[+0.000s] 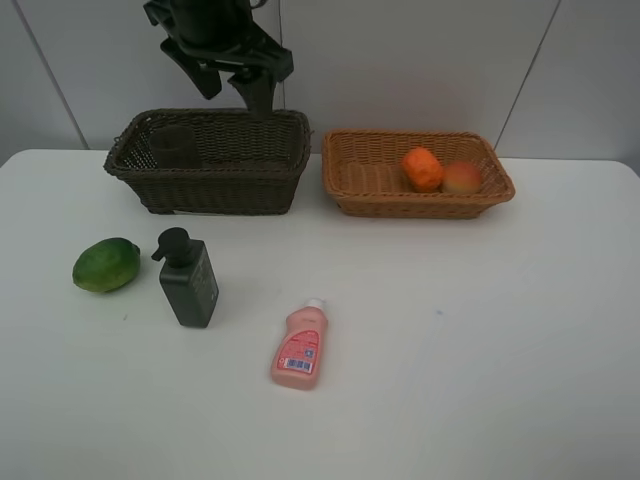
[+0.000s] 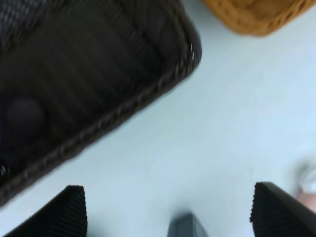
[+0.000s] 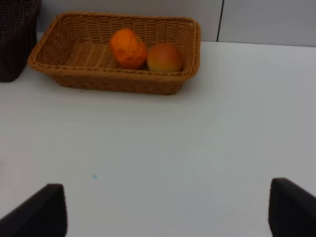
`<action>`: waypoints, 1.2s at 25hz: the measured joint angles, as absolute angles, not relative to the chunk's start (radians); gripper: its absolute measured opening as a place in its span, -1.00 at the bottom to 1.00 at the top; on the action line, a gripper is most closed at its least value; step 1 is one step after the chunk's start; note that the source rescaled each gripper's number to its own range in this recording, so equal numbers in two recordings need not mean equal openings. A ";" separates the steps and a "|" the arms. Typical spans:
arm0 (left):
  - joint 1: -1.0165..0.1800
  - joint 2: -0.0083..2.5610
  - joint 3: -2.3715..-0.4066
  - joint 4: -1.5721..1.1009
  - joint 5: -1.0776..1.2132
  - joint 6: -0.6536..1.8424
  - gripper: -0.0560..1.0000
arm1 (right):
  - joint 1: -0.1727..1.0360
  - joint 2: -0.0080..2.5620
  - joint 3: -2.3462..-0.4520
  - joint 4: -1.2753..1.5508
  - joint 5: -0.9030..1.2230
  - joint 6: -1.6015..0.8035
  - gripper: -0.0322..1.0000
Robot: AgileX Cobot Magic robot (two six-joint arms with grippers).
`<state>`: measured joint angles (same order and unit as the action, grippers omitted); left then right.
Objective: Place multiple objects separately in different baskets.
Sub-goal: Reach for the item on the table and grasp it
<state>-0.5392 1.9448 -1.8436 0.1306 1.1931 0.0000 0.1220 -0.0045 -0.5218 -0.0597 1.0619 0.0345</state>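
The left gripper (image 2: 168, 190) hangs above the near right corner of the dark basket (image 1: 210, 185), its jaws spread wide with nothing between them. The cup (image 1: 172, 148) stands upright inside that basket, at its left end. Just to the right, apart from it, sits the tan basket (image 1: 365, 200), with the orange (image 1: 422, 169) and the peach (image 1: 461, 178) side by side in its right half, close enough that they may touch. The other three objects lie on the white table (image 1: 480, 350) in front of the dark basket. The green fruit (image 1: 106, 265) is at the far left and the pump bottle (image 1: 188, 278) stands upright just beside it. The pink bottle (image 1: 299, 345) lies flat nearer the middle, its white cap pointing towards the baskets. The right gripper (image 3: 168, 185) shows only in its own wrist view. Its jaws are also wide open and empty, held over bare table in front of the tan basket.
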 joint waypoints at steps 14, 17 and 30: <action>-0.574 1.680 -1.441 0.111 1.193 -0.327 0.77 | 0.122 -0.004 -0.522 -0.060 1.062 0.034 0.35; -0.574 1.680 -1.387 0.109 1.193 -0.380 0.77 | 0.122 -0.004 -0.522 -0.060 1.062 0.034 0.35; -0.574 1.680 -1.226 0.082 1.155 -0.465 0.77 | 0.122 -0.004 -0.522 -0.060 1.062 0.034 0.35</action>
<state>-0.5735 1.6803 -1.2261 0.0818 1.1545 -0.4651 0.1220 -0.0045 -0.5218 -0.0597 1.0619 0.0345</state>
